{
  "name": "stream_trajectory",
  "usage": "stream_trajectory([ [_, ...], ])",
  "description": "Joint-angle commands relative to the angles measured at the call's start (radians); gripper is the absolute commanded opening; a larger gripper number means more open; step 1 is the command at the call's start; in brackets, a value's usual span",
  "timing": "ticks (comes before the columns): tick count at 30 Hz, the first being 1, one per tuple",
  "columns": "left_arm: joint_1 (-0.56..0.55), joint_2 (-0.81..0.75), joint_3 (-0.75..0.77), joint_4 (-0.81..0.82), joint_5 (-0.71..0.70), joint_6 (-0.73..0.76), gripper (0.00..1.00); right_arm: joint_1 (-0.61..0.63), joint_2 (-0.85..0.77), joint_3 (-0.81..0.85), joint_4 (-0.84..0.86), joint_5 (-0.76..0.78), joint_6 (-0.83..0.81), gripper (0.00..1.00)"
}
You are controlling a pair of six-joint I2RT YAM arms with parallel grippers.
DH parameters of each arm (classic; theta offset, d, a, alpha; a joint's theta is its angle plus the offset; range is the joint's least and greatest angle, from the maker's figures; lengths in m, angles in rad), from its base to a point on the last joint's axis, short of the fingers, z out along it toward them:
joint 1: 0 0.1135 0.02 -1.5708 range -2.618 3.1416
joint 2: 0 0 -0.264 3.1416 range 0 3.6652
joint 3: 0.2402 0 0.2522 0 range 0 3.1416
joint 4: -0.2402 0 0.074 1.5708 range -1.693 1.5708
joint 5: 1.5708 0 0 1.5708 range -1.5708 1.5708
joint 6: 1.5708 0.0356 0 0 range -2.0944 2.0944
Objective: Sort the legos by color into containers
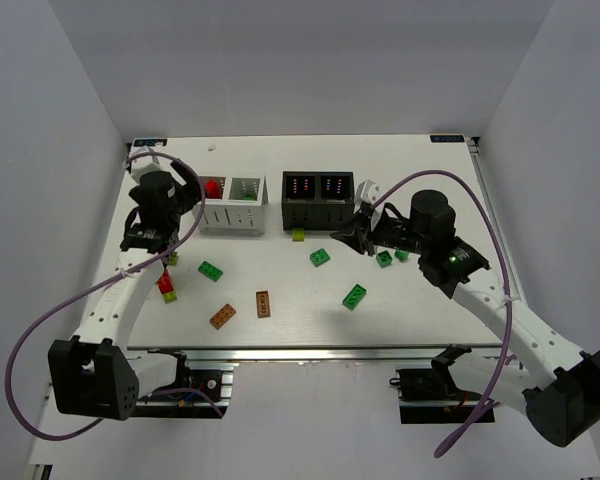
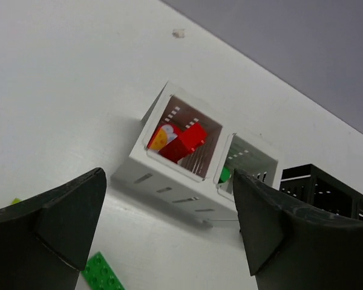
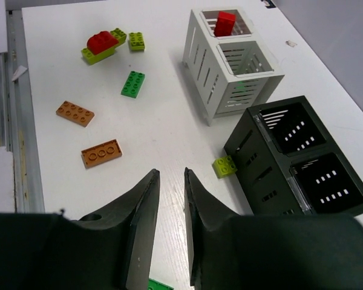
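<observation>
White table (image 1: pixel 300 325) framed by pale walls (image 1: pixel 300 60) at 9, 12 and 3 o'clock. A small white scrap (image 1: pixel 212 146) lies near the far edge at 11 o'clock; a metal rail (image 1: pixel 310 352) lines the 6 o'clock edge.

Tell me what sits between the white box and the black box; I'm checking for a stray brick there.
Nothing: the top view shows only a narrow strip of bare table between the white box and the black box.
</observation>
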State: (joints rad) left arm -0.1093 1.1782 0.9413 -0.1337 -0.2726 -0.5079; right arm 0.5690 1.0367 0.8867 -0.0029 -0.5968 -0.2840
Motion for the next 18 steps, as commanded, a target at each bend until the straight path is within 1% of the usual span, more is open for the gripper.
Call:
stream_trajectory([
  [1, 0.002, -0.012, 0.011, -0.145, -0.095, -0.119, 0.95, -0.015, -0.014, 0.0, 0.038, 0.038, 0.026, 0.3],
  [2, 0.002, -0.003, 0.02, -0.223, -0.155, -0.145, 0.95, -0.023, -0.01, 0.006, 0.037, 0.045, 0.029, 0.3],
  [3, 0.002, 0.011, 0.031, -0.274, -0.187, -0.199, 0.95, -0.027, -0.006, 0.008, 0.031, 0.057, 0.032, 0.3],
  [4, 0.002, 0.027, 0.043, -0.326, -0.221, -0.214, 0.95, -0.031, 0.003, 0.012, 0.026, 0.058, 0.035, 0.3],
  [5, 0.003, 0.064, 0.066, -0.425, -0.249, -0.225, 0.97, -0.035, 0.009, 0.015, 0.023, 0.061, 0.037, 0.3],
  [6, 0.002, 0.08, 0.07, -0.467, -0.319, -0.242, 0.98, -0.038, 0.014, 0.023, 0.018, 0.064, 0.04, 0.3],
  [8, 0.002, 0.093, 0.033, -0.529, -0.388, -0.251, 0.98, -0.044, 0.023, 0.028, 0.011, 0.065, 0.048, 0.3],
  [9, 0.002, 0.087, 0.005, -0.532, -0.437, -0.268, 0.98, -0.046, 0.023, 0.031, 0.011, 0.065, 0.048, 0.3],
  [11, 0.002, 0.066, -0.079, -0.503, -0.458, -0.271, 0.98, -0.05, 0.019, 0.029, 0.012, 0.072, 0.048, 0.31],
  [13, 0.002, 0.07, -0.111, -0.501, -0.476, -0.284, 0.98, -0.054, 0.005, 0.028, 0.02, 0.089, 0.051, 0.33],
  [18, 0.002, 0.176, -0.137, -0.526, -0.519, -0.314, 0.98, -0.078, -0.02, 0.018, 0.034, 0.095, 0.059, 0.34],
])
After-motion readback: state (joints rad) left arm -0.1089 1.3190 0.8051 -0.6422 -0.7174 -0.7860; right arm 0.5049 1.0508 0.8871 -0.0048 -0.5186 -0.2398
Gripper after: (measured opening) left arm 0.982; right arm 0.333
